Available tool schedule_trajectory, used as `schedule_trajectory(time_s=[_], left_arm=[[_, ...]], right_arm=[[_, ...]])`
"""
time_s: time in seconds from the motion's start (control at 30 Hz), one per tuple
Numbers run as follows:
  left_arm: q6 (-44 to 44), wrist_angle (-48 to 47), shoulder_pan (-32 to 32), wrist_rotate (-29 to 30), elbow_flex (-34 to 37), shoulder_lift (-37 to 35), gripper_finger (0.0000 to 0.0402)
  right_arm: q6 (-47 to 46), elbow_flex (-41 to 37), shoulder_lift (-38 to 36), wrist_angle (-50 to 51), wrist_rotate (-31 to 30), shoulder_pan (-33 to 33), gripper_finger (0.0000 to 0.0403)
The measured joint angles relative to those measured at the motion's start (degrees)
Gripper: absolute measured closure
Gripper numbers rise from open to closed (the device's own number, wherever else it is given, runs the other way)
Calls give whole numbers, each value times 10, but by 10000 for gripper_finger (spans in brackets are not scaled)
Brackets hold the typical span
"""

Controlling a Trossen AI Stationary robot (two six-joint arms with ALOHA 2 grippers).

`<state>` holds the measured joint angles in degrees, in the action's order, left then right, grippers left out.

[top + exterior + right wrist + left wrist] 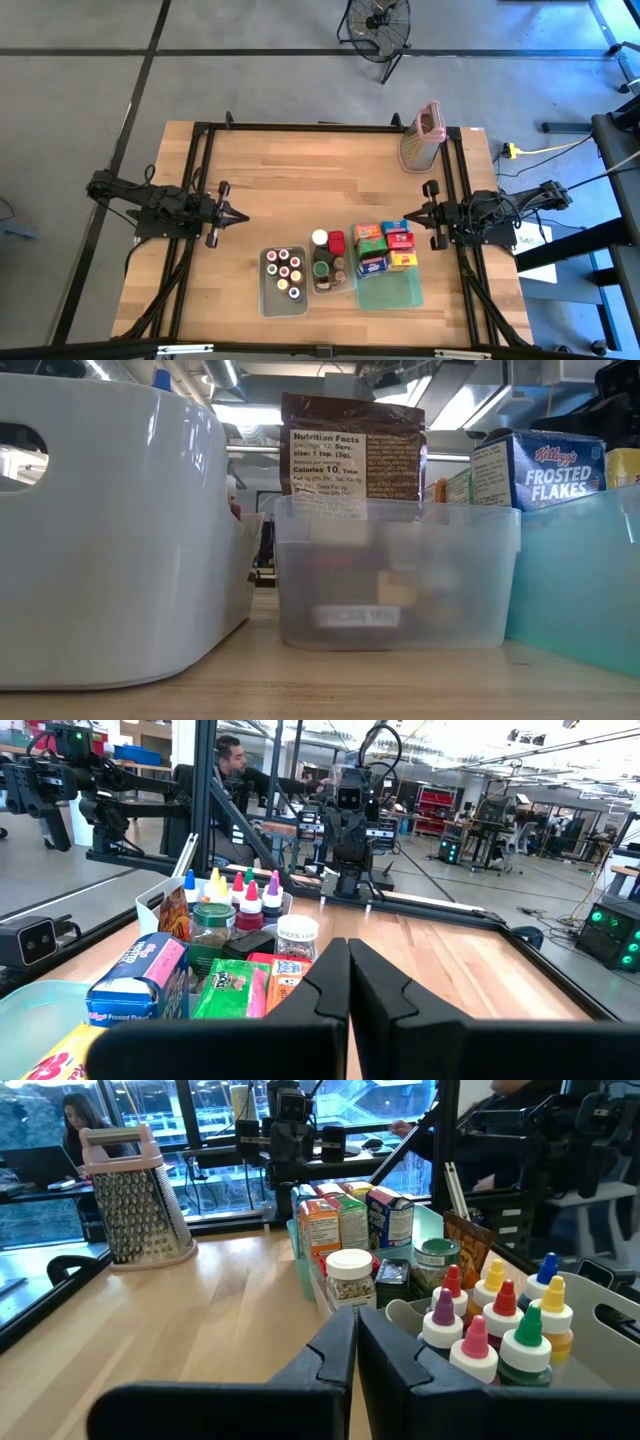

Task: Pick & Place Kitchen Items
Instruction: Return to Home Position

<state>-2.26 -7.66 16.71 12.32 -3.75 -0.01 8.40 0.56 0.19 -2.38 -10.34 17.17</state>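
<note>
The kitchen items stand in three containers near the table's front edge. Small squeeze bottles point(490, 1320) with coloured caps fill a white tub point(268, 296). Jars point(350, 1275) and a brown pouch point(350, 455) sit in a clear tub point(395, 575). Colourful cartons point(385, 245) stand at the far end of a green tray point(392, 292). My left gripper point(243, 214) is shut and level at the table's left, apart from them. My right gripper point(405, 215) is shut and level just right of the cartons, touching nothing.
A tall metal grater point(422, 135) with a pink top stands at the far right of the table. A black frame point(320, 128) runs around the table's edges. Bare wood point(300, 180) lies between the two grippers and toward the far edge. People sit beyond the table.
</note>
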Motion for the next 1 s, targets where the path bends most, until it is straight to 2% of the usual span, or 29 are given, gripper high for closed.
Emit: schedule_trajectory(time_s=[1.0], left_arm=[[0, 0, 0, 0, 0, 0, 396]], right_arm=[[0, 0, 0, 0, -1, 0, 400]])
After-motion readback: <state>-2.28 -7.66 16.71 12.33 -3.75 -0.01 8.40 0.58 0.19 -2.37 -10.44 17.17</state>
